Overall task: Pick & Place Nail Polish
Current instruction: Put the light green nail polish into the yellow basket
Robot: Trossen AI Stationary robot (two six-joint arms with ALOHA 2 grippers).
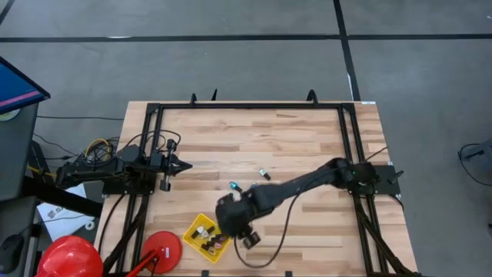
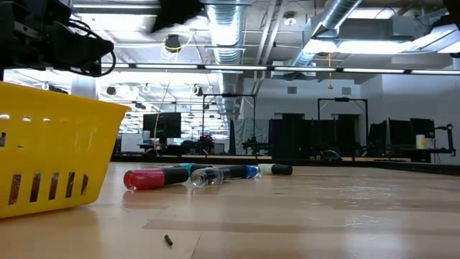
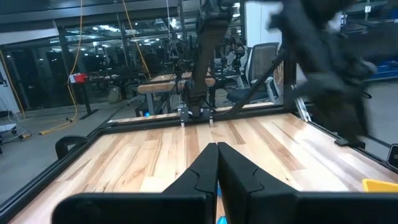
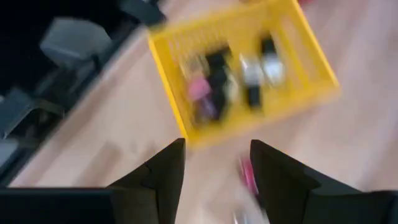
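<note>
A yellow basket (image 1: 201, 235) stands near the table's front edge, and in the right wrist view the basket (image 4: 311, 56) holds several nail polish bottles, among them a pink one (image 4: 199, 90). My right gripper (image 4: 217, 167) hovers open above the table just beside the basket, nothing between its fingers; a pink-red bottle (image 4: 249, 177) lies on the wood below it. More bottles lie on their sides on the table: red (image 2: 147, 178), clear (image 2: 205, 176), blue (image 2: 248, 171), and two farther off (image 1: 234, 185) (image 1: 264, 175). My left gripper (image 3: 217, 163) waits shut at the table's left.
A red round object (image 1: 161, 248) and a red helmet (image 1: 69, 258) sit at the near left corner. Black frame rails (image 1: 246, 106) run along the far and side edges. A tiny dark bit (image 2: 167, 239) lies on the wood. Bare wood fills the far half.
</note>
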